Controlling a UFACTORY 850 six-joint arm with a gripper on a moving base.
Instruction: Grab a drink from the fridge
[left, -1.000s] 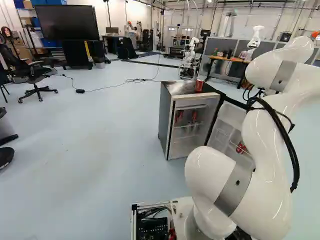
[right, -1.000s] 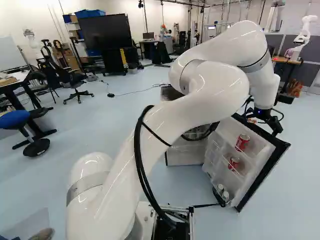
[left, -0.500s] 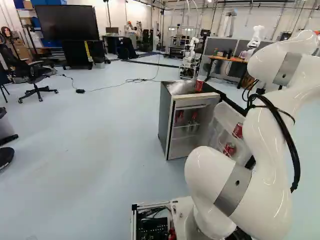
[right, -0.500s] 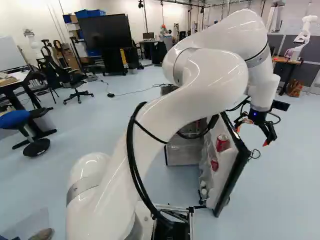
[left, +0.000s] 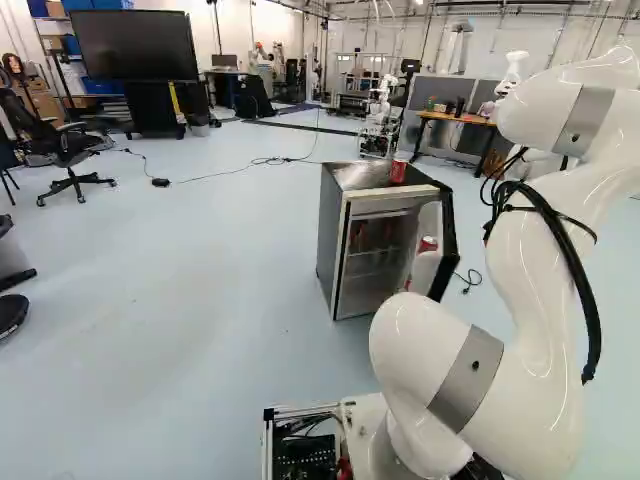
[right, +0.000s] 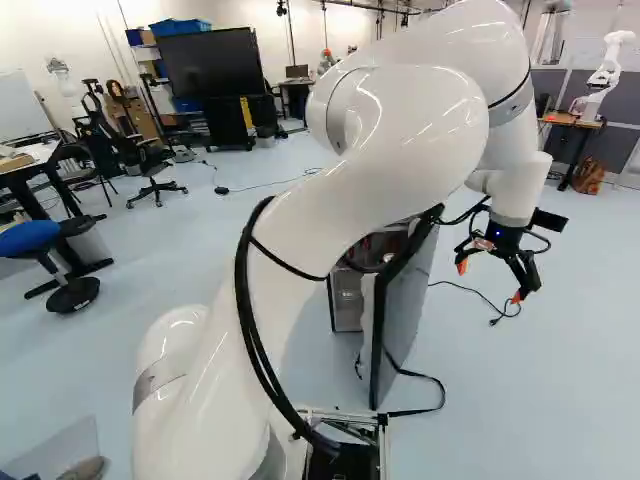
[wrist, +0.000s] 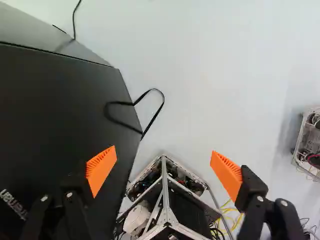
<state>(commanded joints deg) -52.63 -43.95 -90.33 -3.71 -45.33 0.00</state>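
Note:
In the right base view my gripper (right: 490, 282) hangs open to the right of the fridge door (right: 408, 310), apart from it. The wrist view shows the gripper (wrist: 164, 151) with nothing between its wide-set orange pads; the door's dark outer face (wrist: 60, 110) lies beneath one finger. The fridge (left: 335, 235) stands with its door partly open. A red can (left: 428, 244) shows in the door's shelf, and dim red items are on the shelves inside. A red cup or can (left: 398, 172) stands on top of the fridge.
A black strap (right: 440, 390) loops from the door's lower part; a cable (right: 490, 300) lies on the floor beyond the gripper. The base frame (wrist: 167, 200) shows below the gripper. Another robot (right: 604, 72) stands on a far table. Office chairs are at the left.
The fridge door has swung further toward the fridge, hiding its shelves from the right base view. My arm has moved the open gripper left and lower there. The base has not moved.

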